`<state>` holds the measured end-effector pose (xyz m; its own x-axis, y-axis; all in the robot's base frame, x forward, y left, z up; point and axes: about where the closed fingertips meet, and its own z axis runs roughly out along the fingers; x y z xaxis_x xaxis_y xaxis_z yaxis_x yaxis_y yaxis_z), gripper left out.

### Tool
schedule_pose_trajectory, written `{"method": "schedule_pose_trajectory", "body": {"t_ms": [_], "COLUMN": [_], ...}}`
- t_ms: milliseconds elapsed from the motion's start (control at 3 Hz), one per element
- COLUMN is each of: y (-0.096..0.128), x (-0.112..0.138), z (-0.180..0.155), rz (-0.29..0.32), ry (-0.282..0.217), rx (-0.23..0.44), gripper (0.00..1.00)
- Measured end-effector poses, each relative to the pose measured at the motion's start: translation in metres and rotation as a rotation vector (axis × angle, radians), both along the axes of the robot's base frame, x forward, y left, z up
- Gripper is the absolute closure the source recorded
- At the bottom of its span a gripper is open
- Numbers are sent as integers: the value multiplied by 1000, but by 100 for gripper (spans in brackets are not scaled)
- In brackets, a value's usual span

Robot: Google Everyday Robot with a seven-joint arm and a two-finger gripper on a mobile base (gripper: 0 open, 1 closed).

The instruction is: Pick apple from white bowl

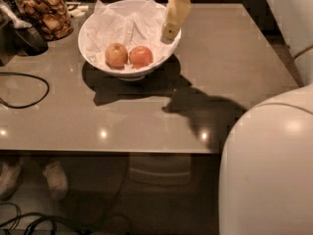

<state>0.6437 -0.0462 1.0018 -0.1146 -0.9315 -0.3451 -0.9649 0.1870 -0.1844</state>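
claw [170,32]: held over the right rim of the white bowl [89,49], pointed downward; whether released or clenched cannot be told
apple [141,56]: laid inside the white bowl on crumpled paper [122,26], touched by the paler apple [116,55] beside it
white bowl: set on the table [234,58], near the jar [46,11]

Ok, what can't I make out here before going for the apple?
Camera view:
Pale yellow gripper, over the large white bowl's right rim: upper part cut by top edge.
Small red-orange apple: underside hidden in crumpled paper.
Grey table's near right corner: hidden by robot's white body.
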Motion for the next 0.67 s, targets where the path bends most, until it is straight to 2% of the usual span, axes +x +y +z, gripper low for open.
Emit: {"method": "schedule_pose_trajectory", "body": {"t_ms": [667], "y": [31], "x": [15], "z": [-10], "rz": [54], "ry": [-2], "rx": [-27], "gripper": [24]}}
